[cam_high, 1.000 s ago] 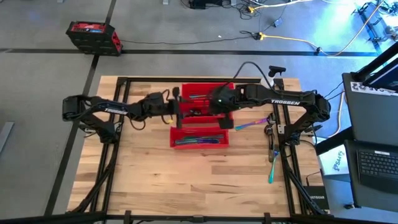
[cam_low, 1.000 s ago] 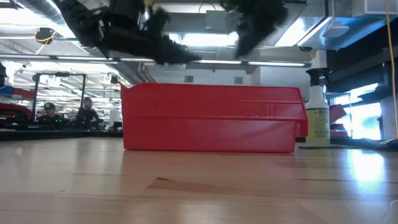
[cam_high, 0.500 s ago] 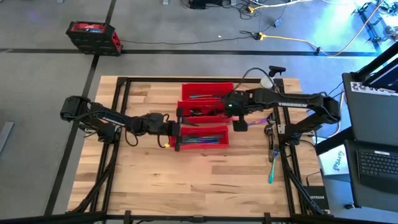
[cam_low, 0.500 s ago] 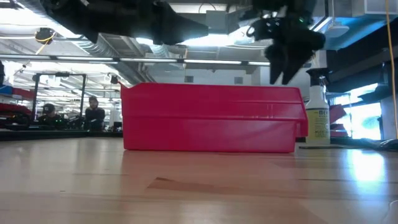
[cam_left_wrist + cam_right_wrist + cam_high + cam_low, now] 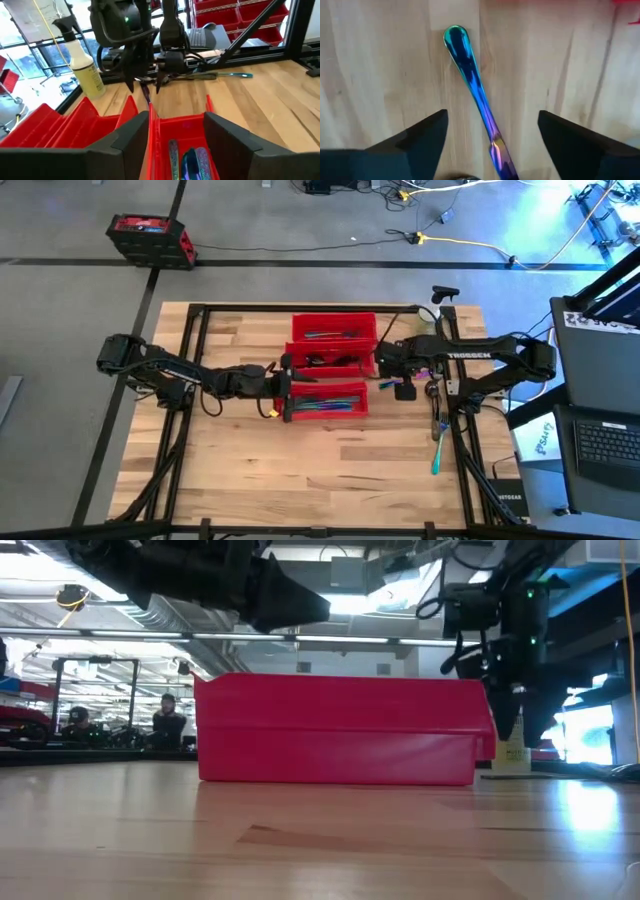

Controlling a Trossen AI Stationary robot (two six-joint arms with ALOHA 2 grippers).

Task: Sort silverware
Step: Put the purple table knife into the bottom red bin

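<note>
Right claw (image 5: pixel 490 137) wide, nothing held, poised over iridescent utensil (image 5: pixel 472 82) lying flat on desk (image 5: pixel 250 470) at 3 o'clock of red bins (image 5: pixel 333 356).

Left claw (image 5: pixel 175 137) partly spread, straddling near bin's end wall, gripping nothing visible.

Advice: centre fingers across slim handle, descend until tips touch wood, close squarely, lift level.

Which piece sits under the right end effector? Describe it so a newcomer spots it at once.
Start at the red bins in the middle of the wooden table; just off their right side hangs the right end effector, open. Flat on the bare wood between its fingers lies a slim iridescent blue-purple utensil with a rounded teal tip, alone, outside the bins.
</note>
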